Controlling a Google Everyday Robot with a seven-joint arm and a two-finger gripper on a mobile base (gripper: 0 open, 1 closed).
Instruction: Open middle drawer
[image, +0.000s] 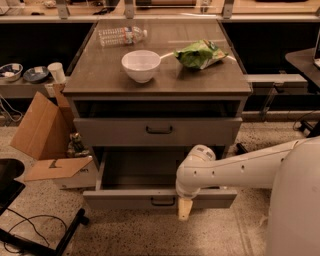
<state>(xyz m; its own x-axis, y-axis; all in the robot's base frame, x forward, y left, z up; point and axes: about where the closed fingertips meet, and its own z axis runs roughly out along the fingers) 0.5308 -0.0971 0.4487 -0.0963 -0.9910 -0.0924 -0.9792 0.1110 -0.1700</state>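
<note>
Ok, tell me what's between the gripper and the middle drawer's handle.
Only bare grey front panel: in the camera view the gripper hangs beside the handle of the middle drawer.
</note>
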